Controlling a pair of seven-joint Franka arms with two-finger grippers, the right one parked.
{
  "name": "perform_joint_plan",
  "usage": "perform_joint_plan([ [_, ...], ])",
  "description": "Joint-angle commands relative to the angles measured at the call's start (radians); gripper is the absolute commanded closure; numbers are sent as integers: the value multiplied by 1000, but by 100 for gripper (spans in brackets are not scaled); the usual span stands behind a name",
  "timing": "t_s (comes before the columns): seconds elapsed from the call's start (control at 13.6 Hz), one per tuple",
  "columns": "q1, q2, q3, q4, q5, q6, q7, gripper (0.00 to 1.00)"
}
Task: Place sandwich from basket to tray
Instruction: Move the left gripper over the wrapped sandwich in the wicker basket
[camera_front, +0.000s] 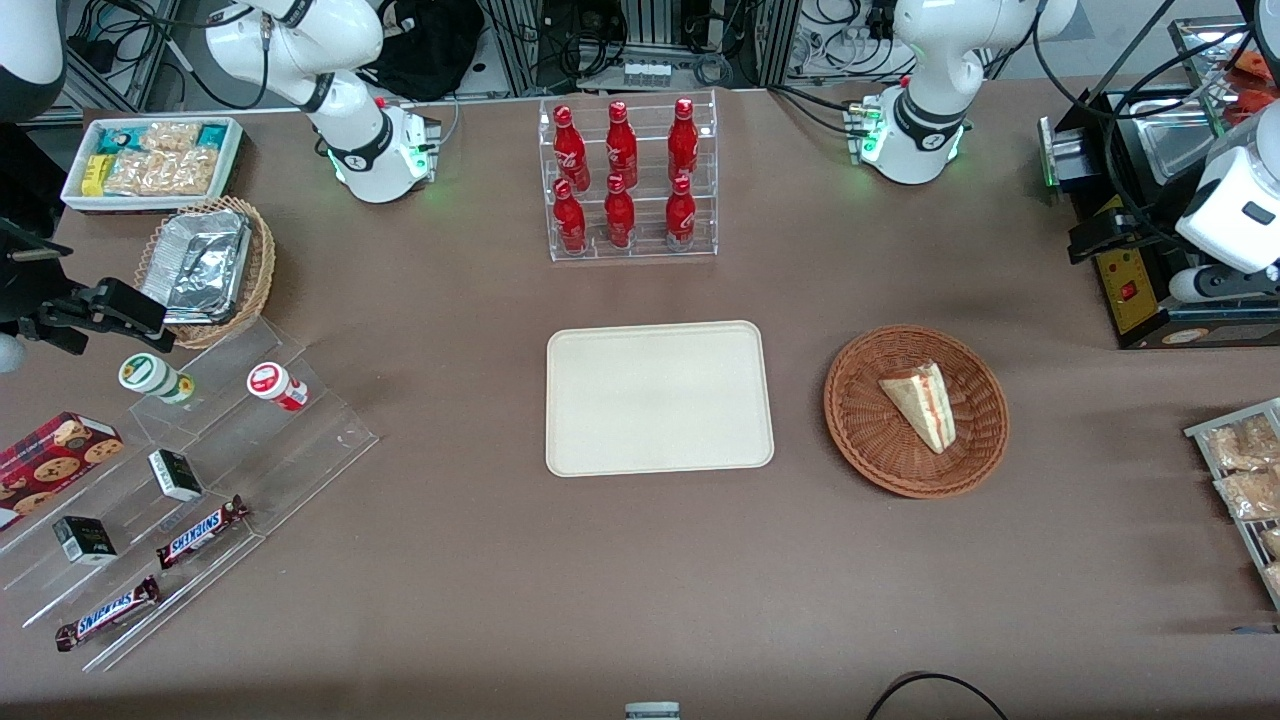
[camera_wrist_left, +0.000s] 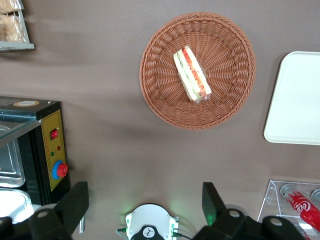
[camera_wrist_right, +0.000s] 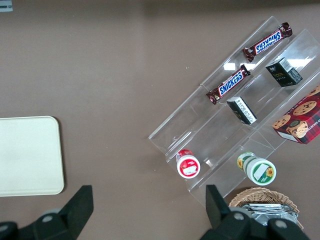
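1. The small triangular sandwich wedge of pale bread with red, orange and green filling (camera_front: 923, 403) lies inside the round reddish-brown woven wicker basket (camera_front: 870, 440), resting on the basket's floor with its layered cut edge showing.
2. That basket sits on the brown bench (camera_front: 500, 580), toward the working arm's end.
3. The flat cream-beige rectangular tray with rounded corners (camera_front: 659, 398) lies beside the basket, apart from it, near the middle of the bench, and carries nothing.
4. The left arm's hand (camera_wrist_left: 145, 205) hangs high above the bench, well apart from the sandwich and basket; its two dark fingers (camera_wrist_left: 75, 200) are spread wide and hold nothing.
5. In the left wrist view the sandwich (camera_wrist_left: 192, 74) and basket (camera_wrist_left: 160, 95) show beyond those fingers, with the tray's edge (camera_wrist_left: 295, 100) beside them.
6. Farther from the front camera than the tray stands a clear acrylic rack of six red cola bottles (camera_front: 625, 180).
7. A black machine with a yellow panel and a red button (camera_front: 1135, 290) stands at the working arm's end of the bench.
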Motion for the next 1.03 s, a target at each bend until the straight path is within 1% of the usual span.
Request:
perform_joint_plan([
  [0.0,0,11,-3,19,-9,14,8,0],
  [0.3,-2,33,-3,-15,-9,20,8,0],
  [0.44,-29,57,-3,-55,-7,60,6,0],
  [0.96,-57,63,-4,-348,-6,438,-12,0],
])
